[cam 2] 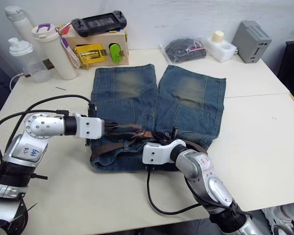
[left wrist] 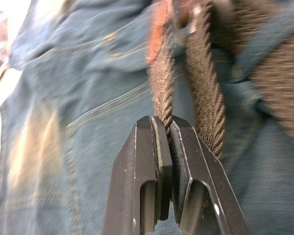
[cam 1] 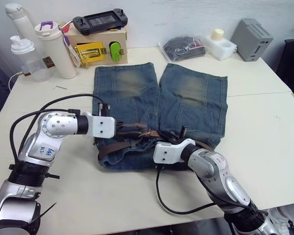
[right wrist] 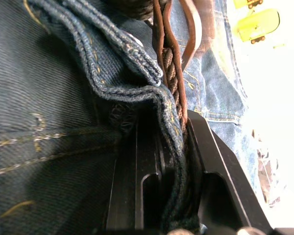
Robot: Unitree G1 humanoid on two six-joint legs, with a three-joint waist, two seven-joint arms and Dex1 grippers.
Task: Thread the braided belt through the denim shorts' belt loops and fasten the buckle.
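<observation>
Pinching the braided belt (left wrist: 162, 83), left gripper (left wrist: 167, 132) is clamped; right gripper (right wrist: 174, 147) clamps waistband plus belt. Denim shorts (cam 1: 159, 105) sit frame centre on counter (cam 1: 264, 127). Risk: pulling bunches denim, belt slips out.

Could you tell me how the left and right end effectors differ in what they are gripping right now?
The left end effector pinches only the braided belt, one strand between its fingers. The right end effector clamps both a fold of the denim shorts at the waistband edge and the belt beside it. The left reaches in from the shorts' left side; the right from the near edge. Both are shut at the waistband.
</observation>
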